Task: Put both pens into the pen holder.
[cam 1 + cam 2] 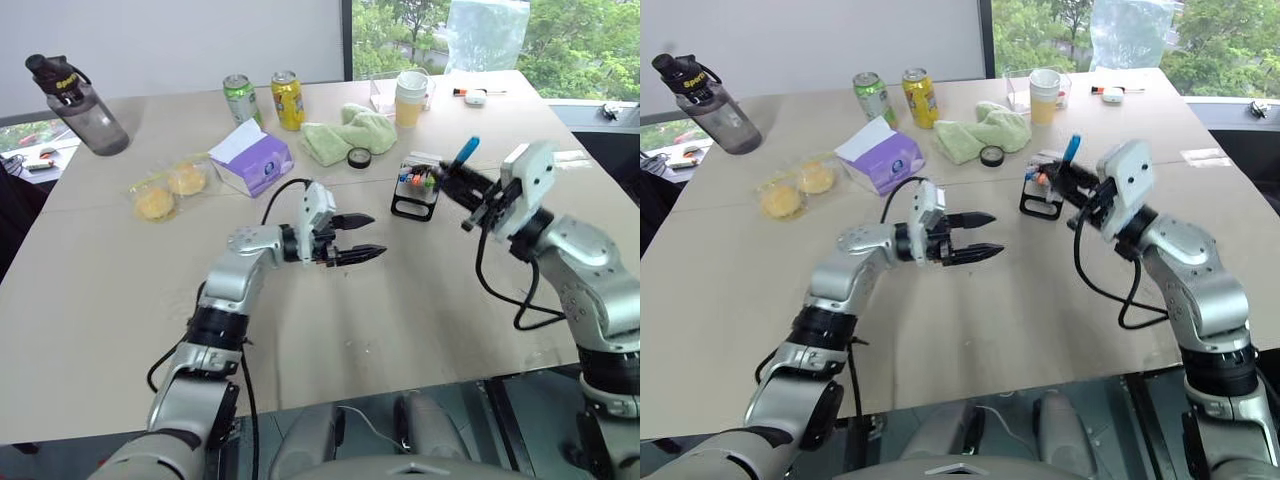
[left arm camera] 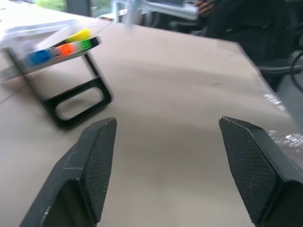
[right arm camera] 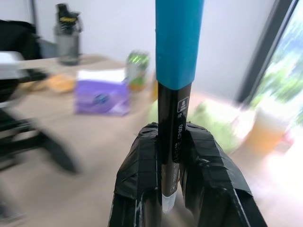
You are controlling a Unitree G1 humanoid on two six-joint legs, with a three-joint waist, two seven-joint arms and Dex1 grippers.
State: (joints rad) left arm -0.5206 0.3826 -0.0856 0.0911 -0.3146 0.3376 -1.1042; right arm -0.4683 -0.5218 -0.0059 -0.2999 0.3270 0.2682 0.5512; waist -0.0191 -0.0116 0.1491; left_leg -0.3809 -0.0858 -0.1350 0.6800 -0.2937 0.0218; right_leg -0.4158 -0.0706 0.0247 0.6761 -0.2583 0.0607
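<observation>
Right gripper [image 1: 468, 186] was clamped on one pen [image 3: 176, 71], a black barrel with a light blue end pointing up and away from the fingers. I saw it raised just beside and above the pen holder [image 1: 415, 191]. Left gripper [image 1: 367, 237] stood with its two fingers apart and nothing between them, pointing across the table [image 1: 400, 310] toward the pen holder and well short of it.

One pen holder stood on the table, a small black box with a cut-out slot low on its front. In the left wrist view I counted coloured pen ends at its top: one blue, one orange, one green and one yellow [image 2: 79, 35]. I could not tell which pens those ends belonged to.

Other items counted on the table:
- two drink cans [image 1: 240, 98], one green and one yellow
- one purple tissue box [image 1: 252, 158]
- one grey water bottle [image 1: 82, 104]
- one green cloth [image 1: 350, 133]
- one roll of black tape [image 1: 359, 157]
- one cup [image 1: 411, 97]
</observation>
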